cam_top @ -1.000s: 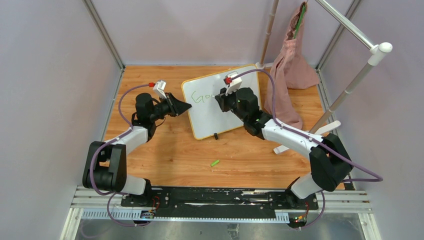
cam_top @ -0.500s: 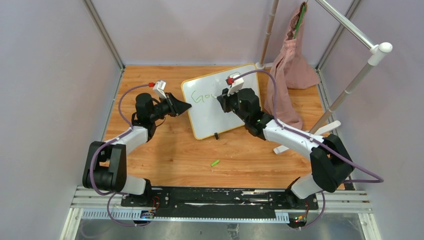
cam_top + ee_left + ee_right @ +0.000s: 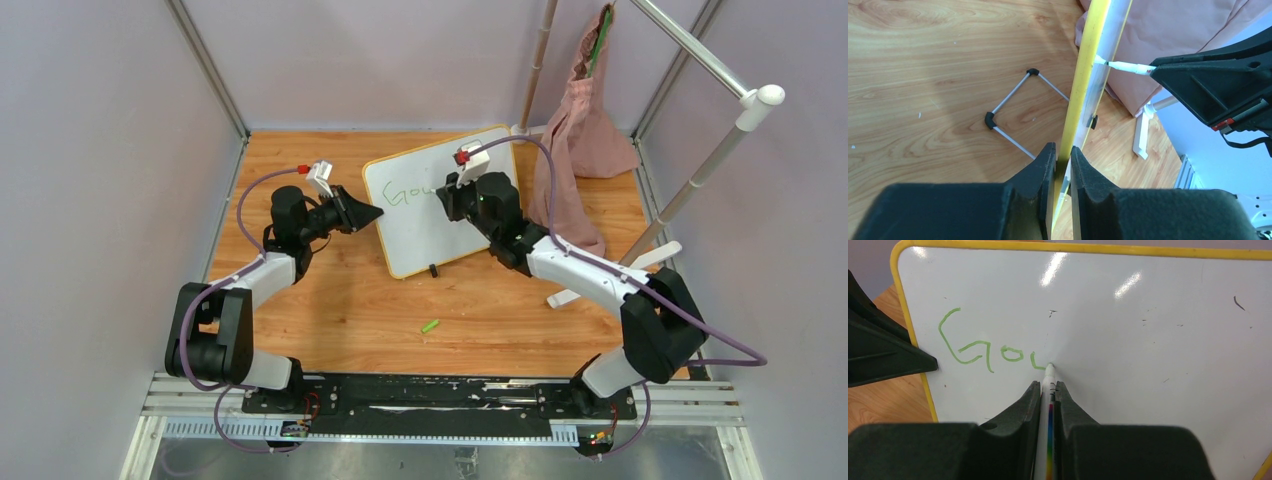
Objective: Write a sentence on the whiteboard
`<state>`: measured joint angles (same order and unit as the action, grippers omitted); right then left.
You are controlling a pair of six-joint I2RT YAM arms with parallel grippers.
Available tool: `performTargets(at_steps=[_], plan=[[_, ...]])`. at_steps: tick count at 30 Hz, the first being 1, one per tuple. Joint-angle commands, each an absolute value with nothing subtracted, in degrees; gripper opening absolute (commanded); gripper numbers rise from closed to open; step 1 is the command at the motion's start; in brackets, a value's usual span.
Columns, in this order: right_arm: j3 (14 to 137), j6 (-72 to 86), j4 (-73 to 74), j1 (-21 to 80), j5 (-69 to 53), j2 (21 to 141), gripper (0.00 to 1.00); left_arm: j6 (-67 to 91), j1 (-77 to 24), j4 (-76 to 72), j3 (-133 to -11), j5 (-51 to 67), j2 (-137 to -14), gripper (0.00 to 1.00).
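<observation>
I am steadying the whiteboard (image 3: 420, 240), which is standing tilted at the far middle of the wooden table (image 3: 330, 300), with the left gripper (image 3: 1062, 150) pinching its yellow left edge. The right gripper (image 3: 1047, 385) is clamping a white marker (image 3: 1050, 372), its tip touching the board just right of the green letters (image 3: 983, 354) reading "Go" plus a partial stroke. I am judging the sentence barely begun. The next move is calling for finishing this letter, travelling upward under light pressure. The small green piece (image 3: 430, 326) lying nearer is possibly the cap.
</observation>
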<state>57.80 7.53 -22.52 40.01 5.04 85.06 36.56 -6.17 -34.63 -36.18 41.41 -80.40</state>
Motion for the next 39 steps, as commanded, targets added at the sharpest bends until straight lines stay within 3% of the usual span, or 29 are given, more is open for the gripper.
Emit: performTargets(at_steps=[1,28,39], plan=[[60.71,7.98,-22.93,39.11,5.5,86.28,0.0,36.1,-5.89,-36.65,-37.02,42.05,-79.49,0.0],[60.22,8.24,-22.76,42.88,4.63,86.54,0.0,36.05,-5.98,-36.87,-37.02,42.45,-79.54,0.0],[58.31,8.31,-22.15,38.17,6.27,80.27,0.0,36.16,-6.01,-36.87,-37.11,42.45,-79.48,0.0]])
